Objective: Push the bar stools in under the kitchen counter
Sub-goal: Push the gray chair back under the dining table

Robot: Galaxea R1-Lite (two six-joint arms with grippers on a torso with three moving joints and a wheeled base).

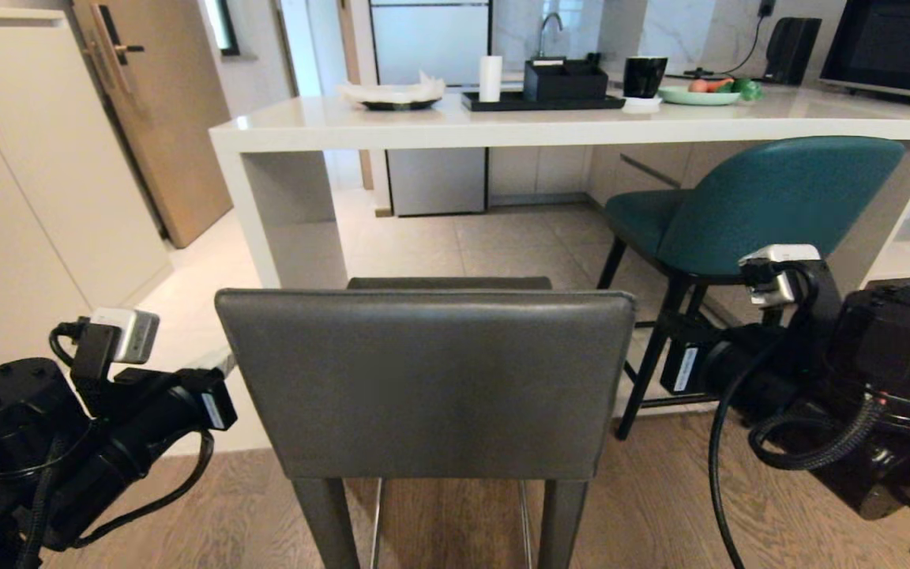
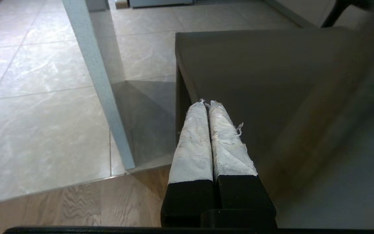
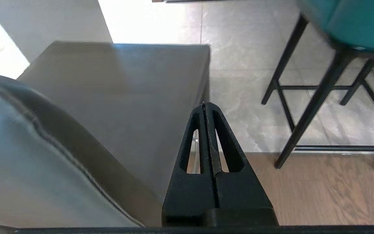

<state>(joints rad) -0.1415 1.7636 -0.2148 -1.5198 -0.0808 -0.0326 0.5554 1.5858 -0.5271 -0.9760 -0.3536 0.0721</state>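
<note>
Stools first: the grey stool (image 1: 425,379) stands right in front of you, its back toward you and its seat short of the kitchen counter (image 1: 502,122), near the counter's white end panel (image 1: 289,221) at the left end. The teal stool (image 1: 747,209) sits further right, angled, its seat partly under the counter's front edge but its back well clear of it.

Your left gripper (image 2: 206,107) hangs just off the left side of the grey stool's seat, fingers pressed together and holding nothing. Your right gripper (image 3: 205,110) is the same on the right side, shut and empty, its tip over the seat's right edge (the teal stool's black legs stand just beyond it).

You look set to push the grey stool, and closed fingers suit that. Bring both grippers against the back at the same height, one near each end, so the push goes straight and the stool doesn't turn. Press low on the back, not at its top edge, since a tall stool may tip on the seam where the wooden floor (image 1: 660,506) meets the tiles (image 1: 502,245). Watch the gap to the end panel, and go slowly.
</note>
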